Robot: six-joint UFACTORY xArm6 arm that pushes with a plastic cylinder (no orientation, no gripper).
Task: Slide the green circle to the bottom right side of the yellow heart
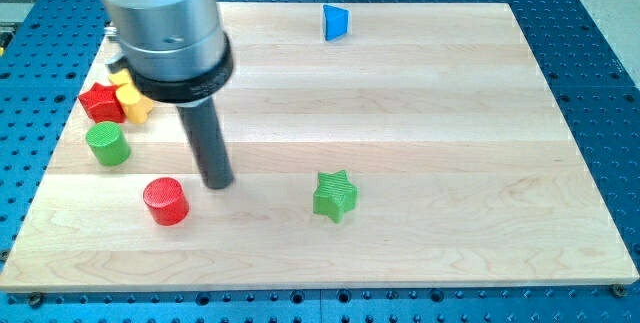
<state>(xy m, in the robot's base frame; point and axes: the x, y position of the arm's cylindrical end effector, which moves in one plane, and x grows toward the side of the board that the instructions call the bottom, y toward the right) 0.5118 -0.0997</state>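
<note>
The green circle (107, 144) stands near the board's left edge. Just above it are a red star-like block (100, 101) and a yellow block (135, 104), whose shape is partly hidden by the arm; another bit of yellow (120, 78) shows behind it. My tip (217, 184) rests on the board to the right of the green circle and just up and right of a red circle (165, 201). The tip touches no block.
A green star (335, 195) lies near the bottom middle. A blue block, triangular in look (336, 22), sits near the top edge. The wooden board (450, 143) lies on a blue perforated table. The arm's grey body (165, 23) covers the upper left.
</note>
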